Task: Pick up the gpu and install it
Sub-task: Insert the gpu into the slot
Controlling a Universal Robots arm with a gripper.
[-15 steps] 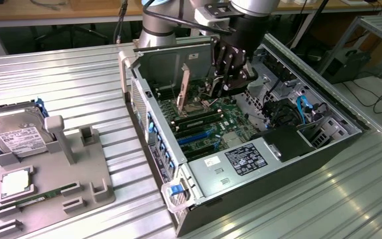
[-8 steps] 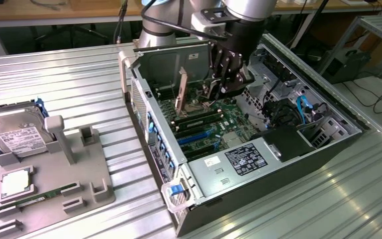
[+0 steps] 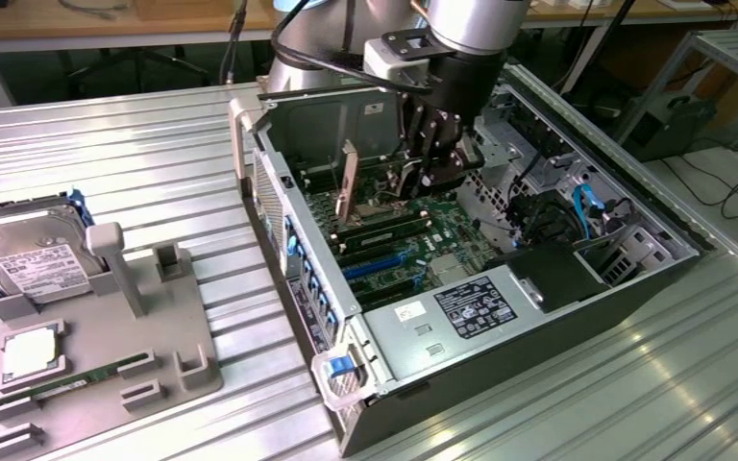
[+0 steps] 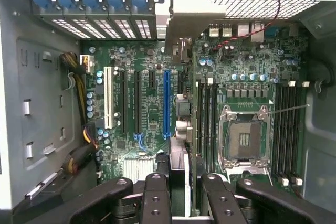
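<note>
Hovering inside the open PC case (image 3: 498, 317) at frame centre, the pincer (image 3: 423, 178) is clamped on the gpu (image 4: 178, 169), held edge-down over the motherboard (image 4: 152, 114) for slot alignment.

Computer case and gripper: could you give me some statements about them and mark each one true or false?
1. The computer case lies open, with its motherboard exposed. True.
2. The hard drive sits inside the case. False: it rests on the gray holder outside the case.
3. The gripper is over the motherboard, closed on the gpu. True.
4. A cooler covers the CPU socket. False: the socket is uncovered.
</note>
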